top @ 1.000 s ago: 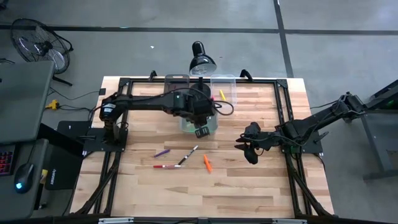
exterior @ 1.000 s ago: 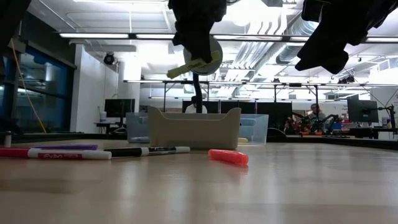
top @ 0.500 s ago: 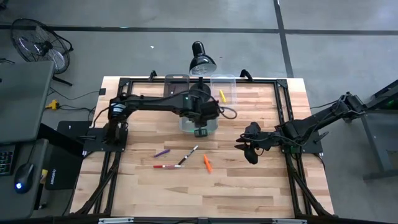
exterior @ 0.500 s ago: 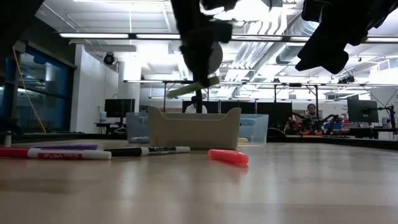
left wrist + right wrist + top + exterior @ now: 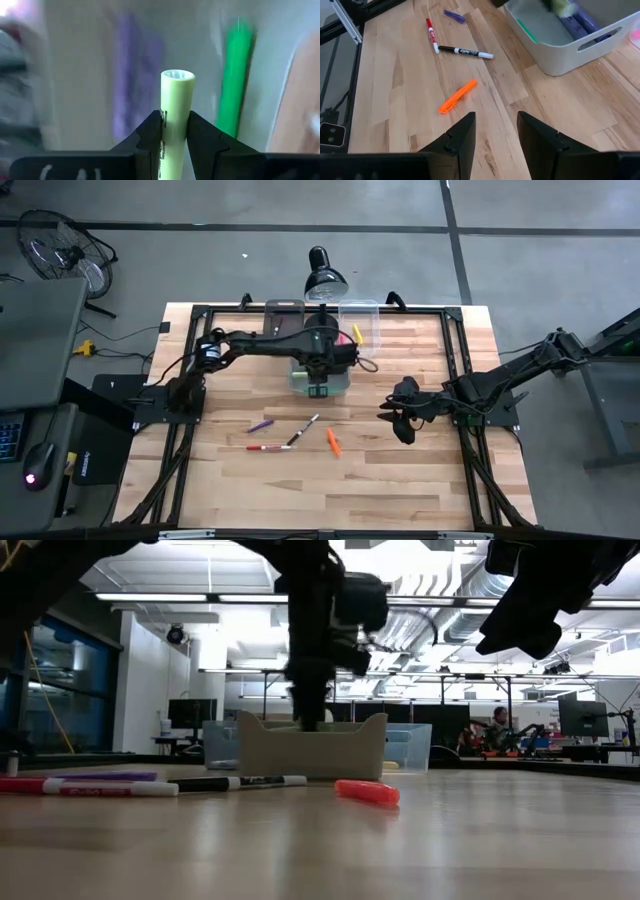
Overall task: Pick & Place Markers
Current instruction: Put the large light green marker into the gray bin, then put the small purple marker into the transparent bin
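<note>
- Purple marker (image 5: 261, 425): lies loose on the tabletop (image 5: 400, 480), left of and nearer the front edge than the grey bin (image 5: 340, 387), well apart from it.
- Red marker (image 5: 268, 447): lies beside the purple one, a little farther from the bin.
- Black-capped white marker (image 5: 303, 429): lies on a slant just in front of the bin, between the red marker and the orange marker (image 5: 333, 443).
- Left tool (image 5: 175, 131): it is clamped on a pale yellow-green marker (image 5: 176, 107), pinched from both sides, and it sits directly over the grey bin, down at rim level in the low view.
- Key relation: the held marker's long axis runs crosswise to the fingers, about level, and the bin floor lies just below it, with a purple marker (image 5: 131, 80) and a green marker (image 5: 235, 82) already lying there. Letting go should drop it among them.
- Change: one second ago the left tool was higher above the bin, with the yellow-green marker showing clear of the rim; now it has come down into the bin mouth.
- Right tool (image 5: 495, 131): fingers apart and empty, hovering over the tabletop right of the bin, unmoved. It is the nearer arm to the orange marker.
</note>
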